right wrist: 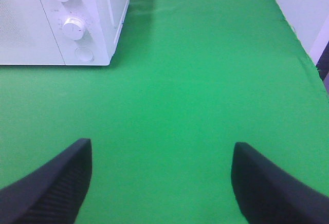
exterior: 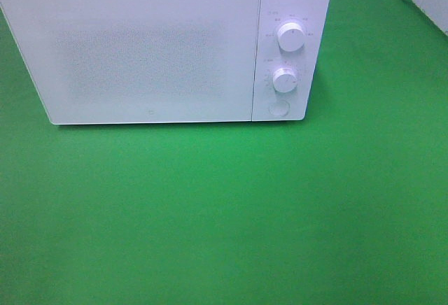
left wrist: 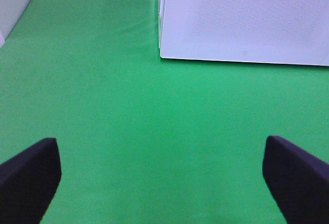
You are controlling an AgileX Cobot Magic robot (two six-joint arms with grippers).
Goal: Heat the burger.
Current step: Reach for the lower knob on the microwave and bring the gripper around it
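On the bench (exterior: 224, 214), draped in smooth green cloth, stands a boxy white microwave (exterior: 150, 53). Its flat door (exterior: 140, 57), speckled with fine dots, is shut. Beside the door, an upper knob (exterior: 291, 37) and a lower knob (exterior: 285, 80), both round, sit above a round button (exterior: 279, 107).

From the left wrist, the left pincer (left wrist: 161, 149) gapes wide over the cloth, holding nothing; its fingers (left wrist: 31, 178) are dark, matte and blunt.

From the right wrist, the right pincer (right wrist: 162, 149) also stands spread and holds nothing. Its black fingers carry a fine woven grain.

The burger shows in no view.
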